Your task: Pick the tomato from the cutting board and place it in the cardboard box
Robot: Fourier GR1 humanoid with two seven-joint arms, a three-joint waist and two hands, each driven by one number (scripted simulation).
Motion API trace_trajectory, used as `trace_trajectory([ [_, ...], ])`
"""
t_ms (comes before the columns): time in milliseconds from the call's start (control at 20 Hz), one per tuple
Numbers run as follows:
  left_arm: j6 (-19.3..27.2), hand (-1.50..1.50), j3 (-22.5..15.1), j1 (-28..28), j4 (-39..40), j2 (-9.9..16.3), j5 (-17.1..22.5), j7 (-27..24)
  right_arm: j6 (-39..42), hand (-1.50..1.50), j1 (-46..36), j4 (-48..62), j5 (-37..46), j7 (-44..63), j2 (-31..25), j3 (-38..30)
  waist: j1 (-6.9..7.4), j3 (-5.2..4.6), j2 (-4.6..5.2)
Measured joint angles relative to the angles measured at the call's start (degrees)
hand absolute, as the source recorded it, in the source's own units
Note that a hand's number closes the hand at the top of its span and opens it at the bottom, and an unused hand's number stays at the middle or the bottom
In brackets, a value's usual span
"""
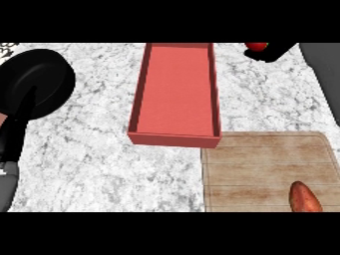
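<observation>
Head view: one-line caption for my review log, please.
Right hand holds the tomato beyond the empty red box; a sweet potato stays on the cutting board.

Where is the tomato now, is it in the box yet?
Not yet. The tomato is off the cutting board, held in the right hand at the view's top edge, beside the red box. Left to do: move it over the box and let go.

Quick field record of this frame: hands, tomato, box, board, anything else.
right hand: top edge, right of box, curled round tomato
left hand: not in view
box: red, open, nothing visible inside
cutting board: lower right, touching box corner
on board: orange-brown vegetable, near its front edge
other: black pan, left
</observation>
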Motion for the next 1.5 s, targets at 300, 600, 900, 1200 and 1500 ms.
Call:
trace_trajectory([
  [300,0.04,0.0,0.52,-0.03,-0.4,0.1,-0.11,1.27,2.94,1.5,-8.16,7.31,-2.03,4.62,6.76,-1.49,-0.92,-0.05,-0.3],
  [600,-0.1,0.0,1.19,0.26,0.77,0.13,-0.03,-0.88,4.37,1.5,-14.18,13.3,-3.24,10.56,12.87,-3.19,-1.11,-0.06,-0.25],
  [900,0.04,0.0,1.37,0.35,0.96,-0.24,-0.2,-1.74,1.05,1.5,-17.03,16.97,-3.02,14.98,19.42,-3.69,-0.86,-0.06,-0.05],
  [1200,-0.31,0.0,0.62,-1.07,0.79,-0.76,-0.67,-0.48,-5.1,1.5,-17.01,19.99,-1.82,17.68,22.85,-2.36,0.18,-0.12,0.29],
  [1500,-0.8,0.0,-0.1,-1.75,1.0,-1.13,-1.01,-1.56,-4.73,-1.5,-16.38,24.39,-3.04,22.2,23.71,-2.31,1.67,-0.14,0.61],
])
